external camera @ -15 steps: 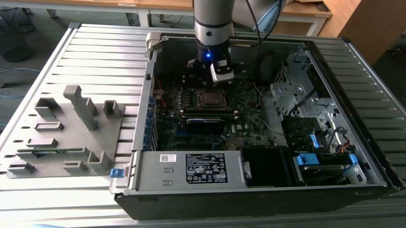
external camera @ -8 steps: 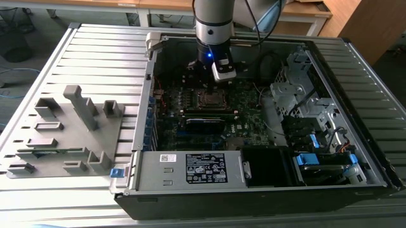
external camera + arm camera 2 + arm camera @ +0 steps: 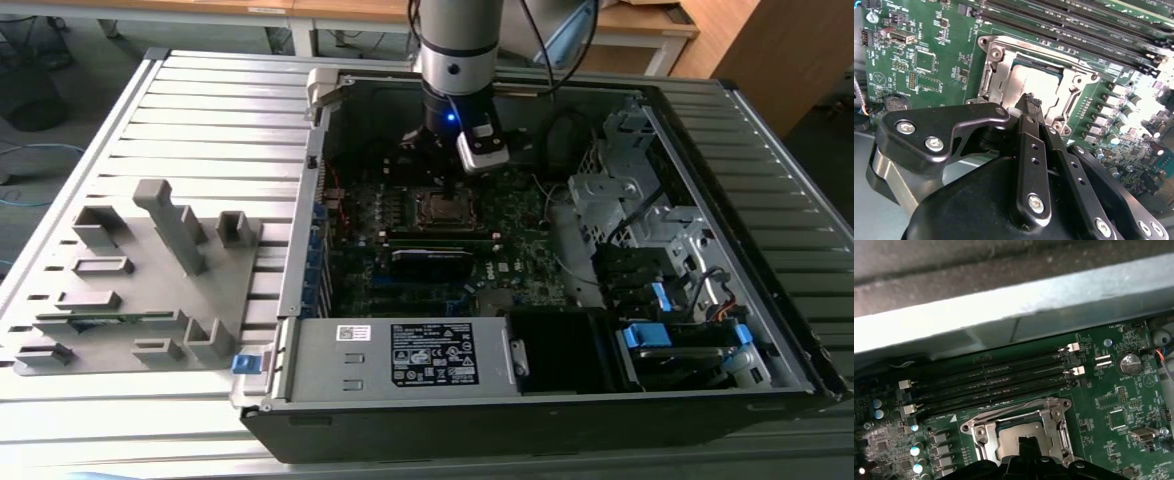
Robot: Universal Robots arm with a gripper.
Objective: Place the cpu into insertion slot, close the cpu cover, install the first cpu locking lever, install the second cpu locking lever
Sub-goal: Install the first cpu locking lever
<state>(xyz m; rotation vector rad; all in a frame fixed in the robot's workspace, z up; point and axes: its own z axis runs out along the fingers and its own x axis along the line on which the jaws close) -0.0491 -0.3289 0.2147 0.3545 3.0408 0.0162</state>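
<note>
The insertion slot (image 3: 445,207) sits in the green board inside the open computer case. In both wrist views the cpu (image 3: 1040,82) (image 3: 1013,432) lies in it, its dull silver face showing through the window of the cpu cover (image 3: 995,67) (image 3: 983,434), which lies flat over it. A thin wire locking lever (image 3: 1006,410) runs along one edge of the socket; I cannot tell whether it is latched. My gripper (image 3: 1030,102) (image 3: 451,160) hovers just above the socket, its black fingers (image 3: 1026,135) pressed together and holding nothing.
Long black memory slots (image 3: 994,385) (image 3: 1079,25) run beside the socket, with the case wall (image 3: 1004,310) behind them. A coin battery (image 3: 1128,362) sits on the board. A drive cage (image 3: 641,220), a power supply (image 3: 400,355) and a grey fixture tray (image 3: 134,280) surround the work area.
</note>
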